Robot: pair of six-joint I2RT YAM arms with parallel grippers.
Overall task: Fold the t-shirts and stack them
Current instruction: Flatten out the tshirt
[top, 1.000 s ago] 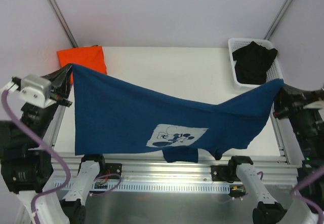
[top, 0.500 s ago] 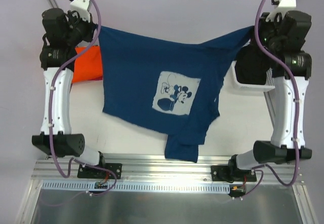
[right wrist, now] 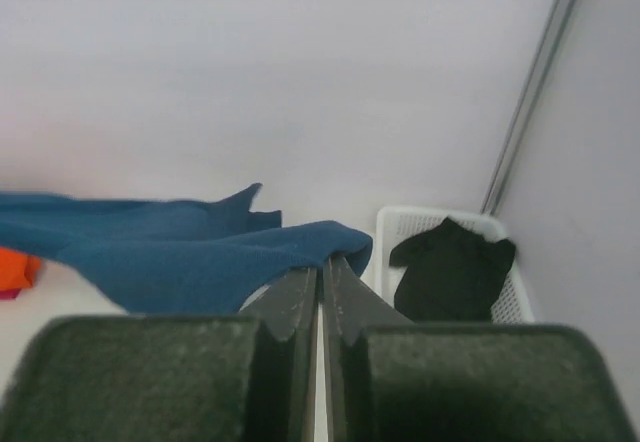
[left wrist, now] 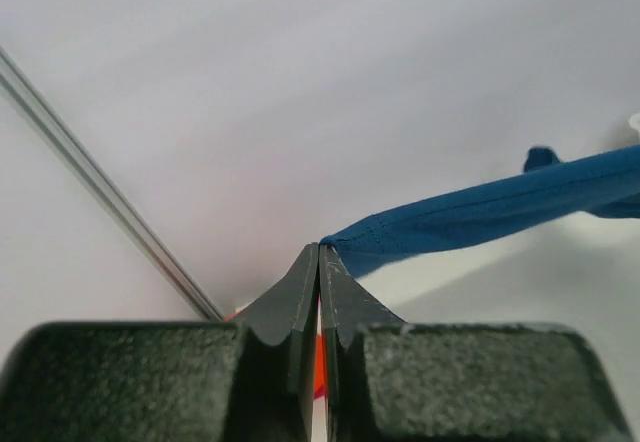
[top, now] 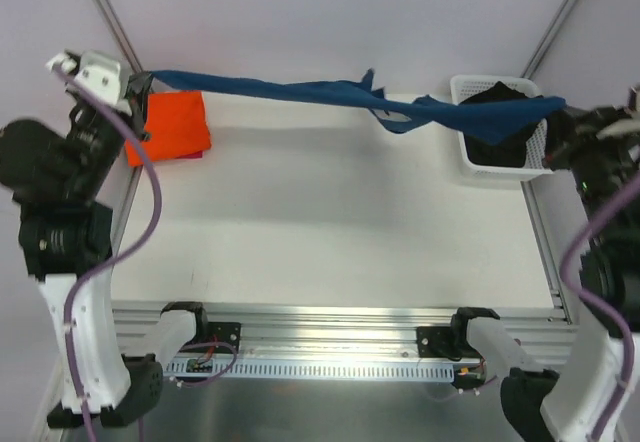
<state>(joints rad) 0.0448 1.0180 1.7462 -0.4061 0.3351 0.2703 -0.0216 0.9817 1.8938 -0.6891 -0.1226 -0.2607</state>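
Left gripper point(top: 143, 80) is pinched tight on one end of the navy t-shirt point(top: 300, 90) and the right gripper point(top: 568, 114) is clamped on the other, so it hangs stretched between them above the table's point(top: 330, 232) far side. Orange t-shirt point(top: 172, 127) lies folded far left, white basket point(top: 468, 88) far right.

Left arm point(top: 85, 332): white rounded links, bulky black joint housings, white camera block point(top: 95, 70) at the wrist. A loose purple cable point(top: 158, 197) looped along it. Right arm point(top: 590, 402) was the same build, with white links, black joints and its own purple cable point(top: 570, 257). Left base point(top: 185, 320) and right base point(top: 470, 324) were black clamps. Left gripper point(left wrist: 319, 254) and right gripper point(right wrist: 321, 262) had matte black fingers point(left wrist: 285, 312), grainy blocks narrowing to thin wedge tips.
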